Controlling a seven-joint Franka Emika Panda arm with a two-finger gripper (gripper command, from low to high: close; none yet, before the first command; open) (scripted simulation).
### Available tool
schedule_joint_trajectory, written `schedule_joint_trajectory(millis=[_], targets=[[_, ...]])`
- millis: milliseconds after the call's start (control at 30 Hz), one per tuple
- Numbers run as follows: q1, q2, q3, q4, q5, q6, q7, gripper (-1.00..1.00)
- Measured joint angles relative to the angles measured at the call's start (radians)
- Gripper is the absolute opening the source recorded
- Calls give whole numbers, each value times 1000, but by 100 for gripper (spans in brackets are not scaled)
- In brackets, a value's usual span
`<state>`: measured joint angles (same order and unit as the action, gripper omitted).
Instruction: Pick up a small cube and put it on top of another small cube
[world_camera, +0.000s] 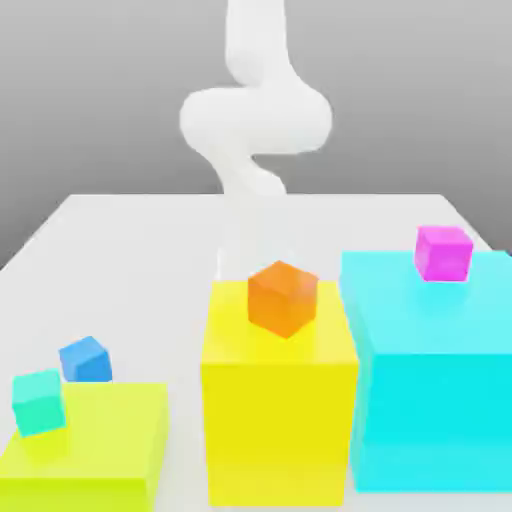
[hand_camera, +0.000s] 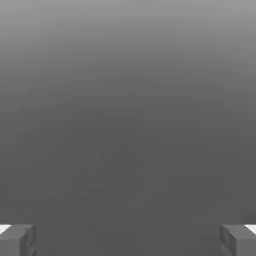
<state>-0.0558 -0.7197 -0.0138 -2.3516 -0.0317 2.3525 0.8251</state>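
The small bright blue cube (world_camera: 85, 360) rests on the white table (world_camera: 150, 250) at the exterior view's left, just behind a low lime block (world_camera: 100, 450). A small teal cube (world_camera: 38, 402) stands on that lime block, close beside the blue one. My white arm (world_camera: 255, 120) rises at the back of the table, behind the middle block and far from the blue cube. In the hand view my gripper (hand_camera: 128, 241) is open, its grey fingertips (hand_camera: 17, 241) wide apart with nothing between them and only a plain grey background beyond.
A tall yellow block (world_camera: 278, 420) in the middle carries a small orange cube (world_camera: 283, 297). A taller cyan block (world_camera: 430, 380) at the exterior view's right carries a small magenta cube (world_camera: 443, 252). Bare table stretches behind the blocks.
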Motion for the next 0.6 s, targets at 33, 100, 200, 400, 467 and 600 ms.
schedule_joint_trajectory(millis=[33, 100, 200, 400, 467, 600], targets=[[-25, 36, -8, -23, -14, 23, 11, 0], [-71, 104, -25, -66, -38, 67, 30, 0], [-135, 201, -58, -128, -70, 130, 56, 0], [-253, 395, -146, -252, -110, 256, 89, 0], [-288, 459, -180, -293, -112, 299, 92, 0], [-346, 589, -251, -377, -83, 387, 74, 0]])
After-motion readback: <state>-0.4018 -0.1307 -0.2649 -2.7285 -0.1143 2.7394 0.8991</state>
